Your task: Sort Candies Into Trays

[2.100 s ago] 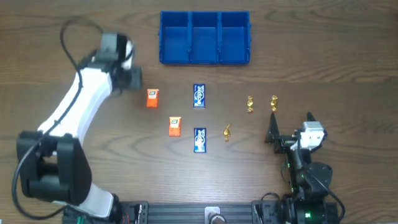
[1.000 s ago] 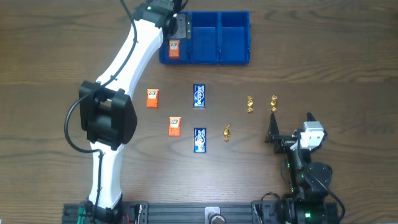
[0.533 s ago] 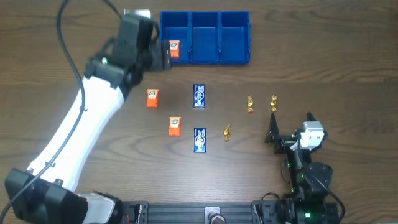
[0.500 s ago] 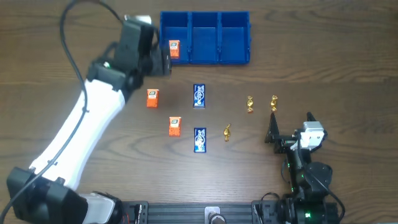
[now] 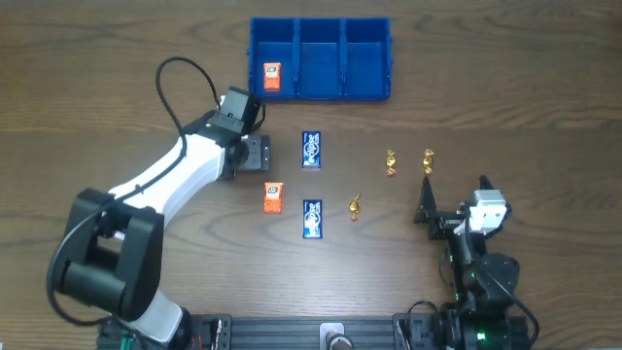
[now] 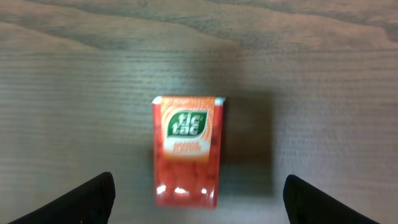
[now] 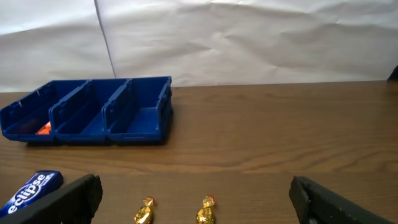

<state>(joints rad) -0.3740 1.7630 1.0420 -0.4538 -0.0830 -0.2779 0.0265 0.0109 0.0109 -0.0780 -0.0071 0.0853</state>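
Left gripper (image 5: pixel 255 154): jaws wide open, nothing held, over an orange candy box (image 6: pixel 186 152) lying flat on the worktop (image 5: pixel 515 97), about 10 o'clock of centre. Right gripper (image 5: pixel 426 209): jaws spread wide too, empty, near 4 o'clock. Blue tray (image 5: pixel 321 94) at 12 o'clock, one orange box (image 5: pixel 272 77) in its left compartment. Loose orange box (image 5: pixel 273 197) at 8 o'clock.

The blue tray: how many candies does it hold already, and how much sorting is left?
Done: one orange plastic candy box lies in the left compartment of the blue three-compartment tray. In hand: the open left gripper is above a second orange box, not gripping. Left: a third orange box, two blue packs, three gold-wrapped candies.
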